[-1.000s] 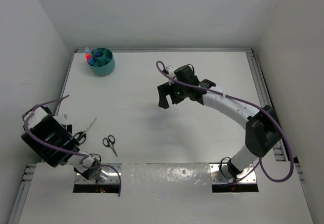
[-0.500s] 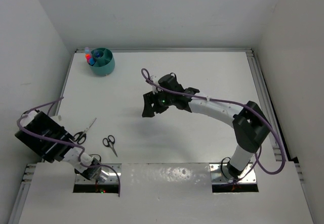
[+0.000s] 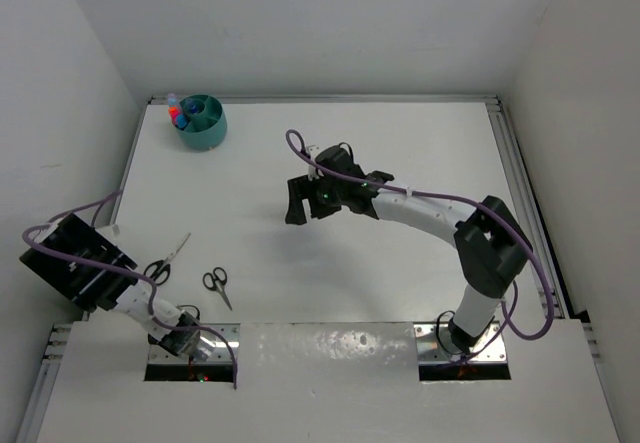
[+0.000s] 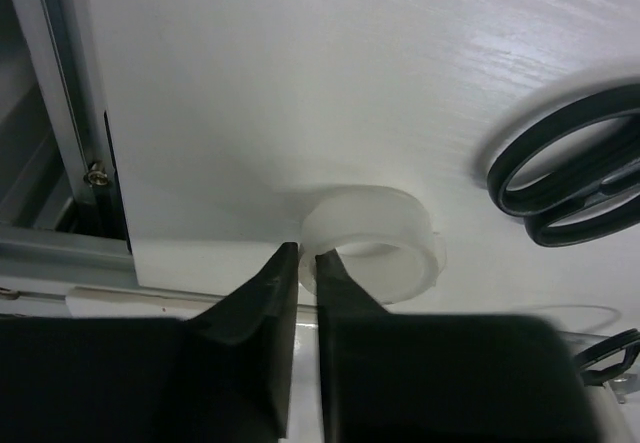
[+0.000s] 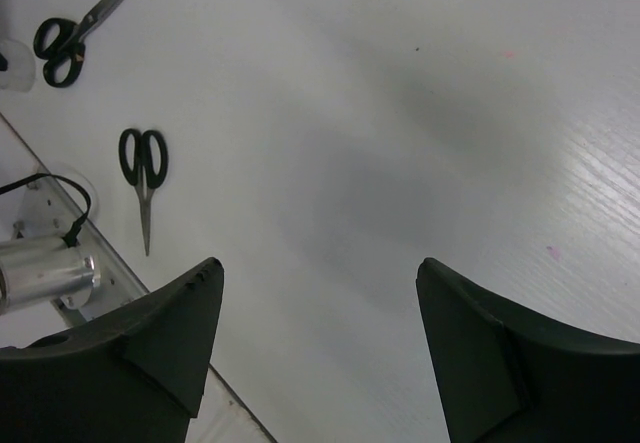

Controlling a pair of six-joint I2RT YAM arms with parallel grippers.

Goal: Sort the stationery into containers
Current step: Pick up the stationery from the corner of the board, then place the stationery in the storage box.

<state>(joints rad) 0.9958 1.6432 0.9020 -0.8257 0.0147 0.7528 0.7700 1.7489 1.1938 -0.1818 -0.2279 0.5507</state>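
Pinching translucent ring (image 4: 420, 263), left claw (image 4: 307, 261); scissors (image 4: 498, 178) cropped.

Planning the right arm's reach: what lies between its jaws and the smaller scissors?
Only bare table between right gripper and smaller scissors; top and right wrist views show it.

The white surface (image 3: 400, 293) carries a teal cup (image 3: 203, 123) in its far left corner. Near its left front lie large scissors (image 3: 168, 257), small scissors (image 3: 217, 285) and a translucent roll of tape (image 4: 372, 238).

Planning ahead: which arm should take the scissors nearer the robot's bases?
Right, probably: right gripper hangs open and empty, the scissors in its view; left gripper is shut on the tape roll.
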